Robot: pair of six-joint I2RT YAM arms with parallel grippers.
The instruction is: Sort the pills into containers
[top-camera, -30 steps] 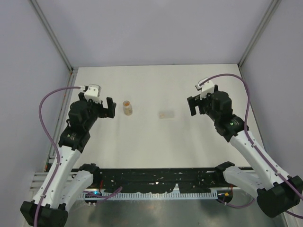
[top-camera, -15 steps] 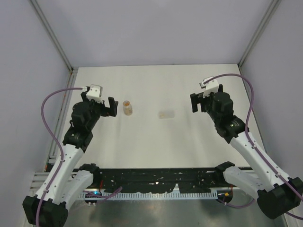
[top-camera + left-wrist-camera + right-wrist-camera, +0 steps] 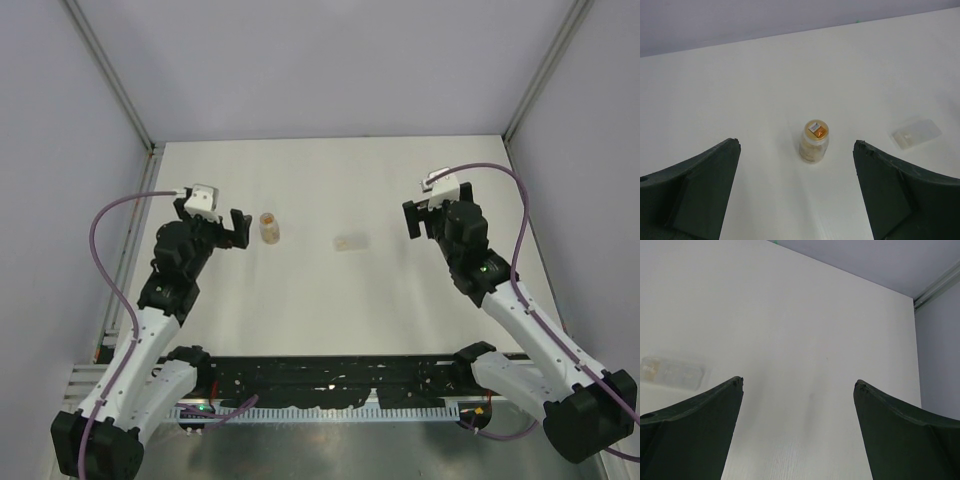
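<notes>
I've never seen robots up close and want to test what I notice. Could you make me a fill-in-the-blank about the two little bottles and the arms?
The amber bottle stands ___ on the table. The clear bottle lies on its ___. The bottle nearest the left gripper is the ___ one. The left gripper and the right gripper are both ___, holding nothing.
Missing words: upright; side; amber; open.

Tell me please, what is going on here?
Two robot arms face two small vials on the table; nothing is held. The left claw, open, points at the upright amber vial. The right claw, also open, is to the right of the nearly clear vial, which lies on its side.
</notes>
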